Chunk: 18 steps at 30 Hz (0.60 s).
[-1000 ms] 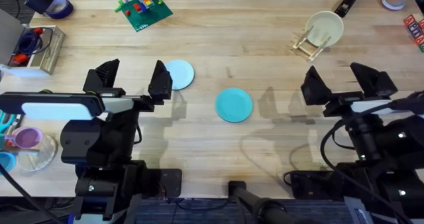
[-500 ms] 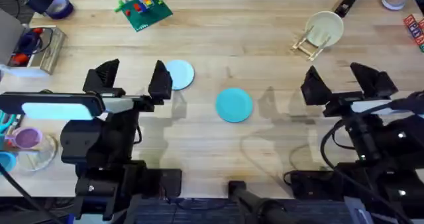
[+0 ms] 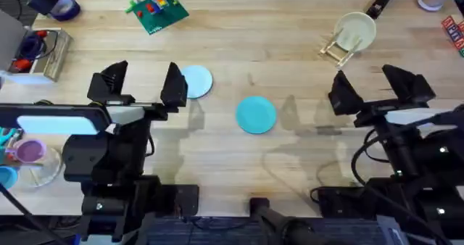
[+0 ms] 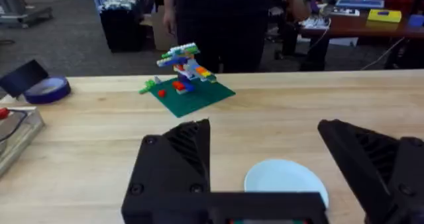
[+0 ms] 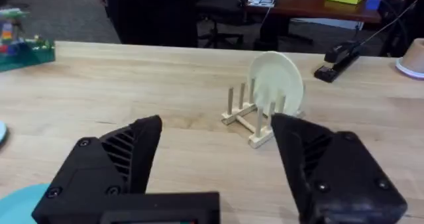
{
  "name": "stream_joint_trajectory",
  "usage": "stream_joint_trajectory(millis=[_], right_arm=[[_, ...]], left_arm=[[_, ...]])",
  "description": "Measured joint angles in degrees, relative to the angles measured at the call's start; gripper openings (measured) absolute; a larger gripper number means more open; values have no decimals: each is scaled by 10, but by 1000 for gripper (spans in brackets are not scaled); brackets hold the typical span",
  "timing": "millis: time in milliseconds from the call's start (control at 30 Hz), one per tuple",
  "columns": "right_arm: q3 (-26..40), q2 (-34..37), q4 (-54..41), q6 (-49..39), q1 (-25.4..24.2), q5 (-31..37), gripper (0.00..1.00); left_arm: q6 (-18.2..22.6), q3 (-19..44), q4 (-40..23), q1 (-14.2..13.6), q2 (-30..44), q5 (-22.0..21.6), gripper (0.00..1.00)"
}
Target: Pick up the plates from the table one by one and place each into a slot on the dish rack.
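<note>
Two smooth round plates, teal (image 3: 256, 115) and sky-blue (image 3: 196, 81), lie flat on planked wood between the two wide-spread end effectors.

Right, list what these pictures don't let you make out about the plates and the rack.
- Pale sky-blue plate: in the overhead view the left hand covers its near-left edge; in the left wrist view the hand's body hides its near rim.
- Teal plate: in the right wrist view the frame edge and the right hand leave just a sliver.
- Dish rack: the cream plate standing in it hides some pegs, so free slots cannot be counted.
</note>
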Motion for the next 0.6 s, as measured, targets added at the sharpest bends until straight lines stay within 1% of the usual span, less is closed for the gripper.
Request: stream_joint_trajectory(millis=[100,200,333,400,467,600], right_arm=[[16,1,-26,0,0,-3,994],[53,1,-69,0,0,-4,993],[128,1,-142,0,0,-5,993],[169,8,-178,0,0,-5,993],[211,24,-208,0,0,-5,993],[297,78,-267,0,0,-5,993]], left_arm=[[0,22,-47,0,0,0,994],[0,71,-106,0,0,0,994],[0,156,-186,0,1,0,994],[0,196,-216,0,7,0,994],[0,237,-245,0,23,0,994],[0,330,-311,0,85,0,994]])
